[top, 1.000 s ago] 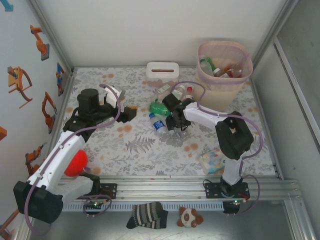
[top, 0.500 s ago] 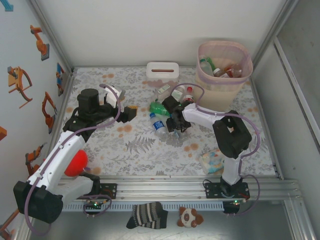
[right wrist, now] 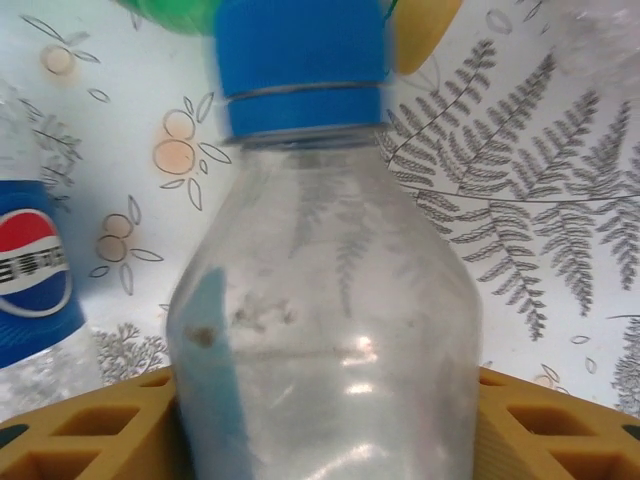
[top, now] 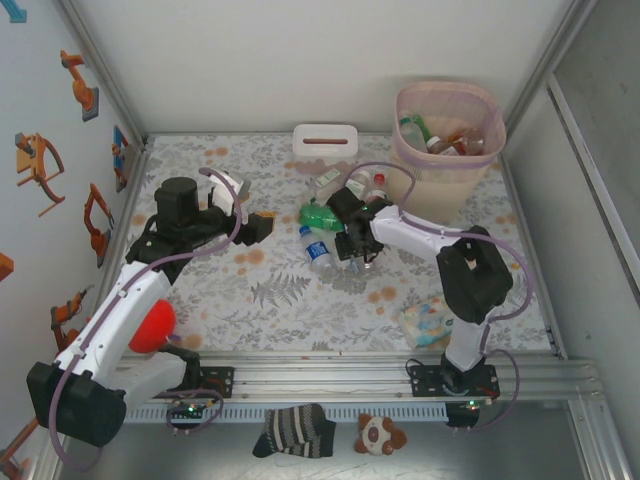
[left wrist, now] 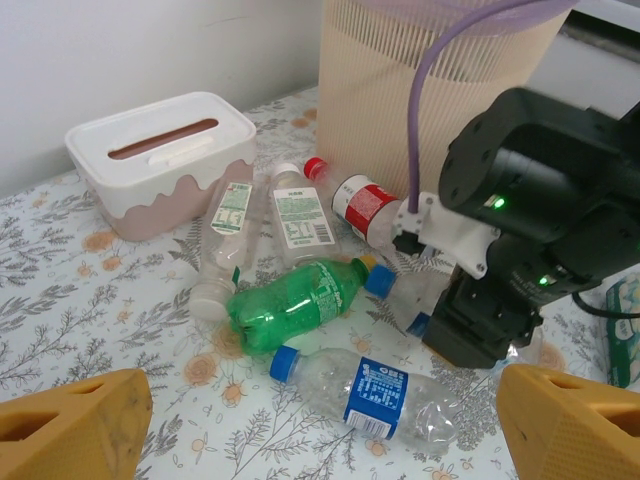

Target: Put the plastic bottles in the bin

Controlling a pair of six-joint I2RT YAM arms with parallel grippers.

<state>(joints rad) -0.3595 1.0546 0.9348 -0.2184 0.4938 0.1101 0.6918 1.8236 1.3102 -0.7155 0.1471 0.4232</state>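
Floral cloth covers the table [top: 290,300], with white walls around it. At far left we see a red ball [top: 152,328] by the left arm. The left gripper [top: 262,227] points toward the middle, its fingers [left wrist: 70,425] spread wide and gripping nothing.

A white box [top: 325,139] sits at the back edge. Just in front of it lie loose bottles: two clear ones [left wrist: 225,235] with white labels side by side, a red-capped one [left wrist: 360,205] beside them, a green bottle [left wrist: 300,300] nearer us, and a blue-label bottle [left wrist: 365,395] nearest.

The right gripper [top: 352,250] is down among these. Its wrist view shows a clear bottle [right wrist: 320,330] with a blue cap standing between the yellow fingers [right wrist: 90,430], which are still closing on it, so it is not yet gripped. Its cap lies just beside the green bottle's yellow cap.

Further right, in the back corner, stands the bin [top: 440,185], with several bottles [top: 445,140] already inside. A pack of wipes [top: 425,322] lies near the right arm's base.
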